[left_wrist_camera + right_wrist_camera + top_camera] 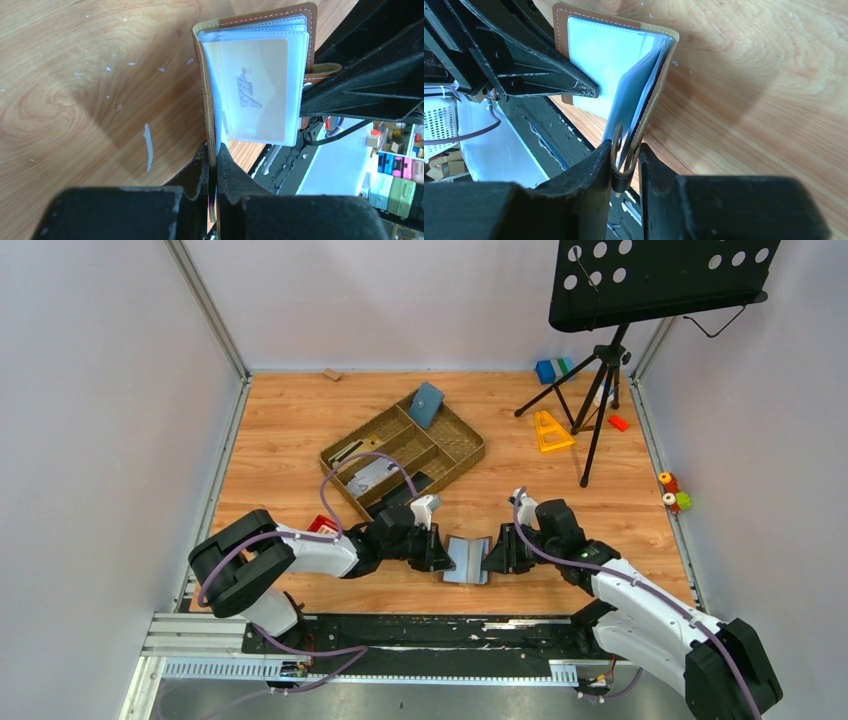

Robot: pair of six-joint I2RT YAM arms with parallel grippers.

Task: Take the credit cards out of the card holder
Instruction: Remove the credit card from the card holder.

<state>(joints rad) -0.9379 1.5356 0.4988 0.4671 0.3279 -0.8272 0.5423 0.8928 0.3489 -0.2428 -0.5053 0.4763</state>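
Observation:
The brown card holder [467, 560] is held open just above the wooden table's near edge, between my two grippers. In the left wrist view its clear sleeves [257, 85] fan out, and the front one holds a pale card [250, 107] marked "VIP". My left gripper [214, 150] is shut on the edge of one brown cover and shows in the top view [441, 558]. My right gripper [625, 150] is part open around the other cover [651, 107] and its closing tab [624, 167], and also shows in the top view [492, 554].
A woven compartment tray [462, 455] with a blue-teal pouch [427, 403] and small items stands behind the arms. A music stand on a tripod [601, 380], a yellow triangle [551, 430] and small toys [672, 492] are at the back right. A red item [322, 524] lies by the left arm.

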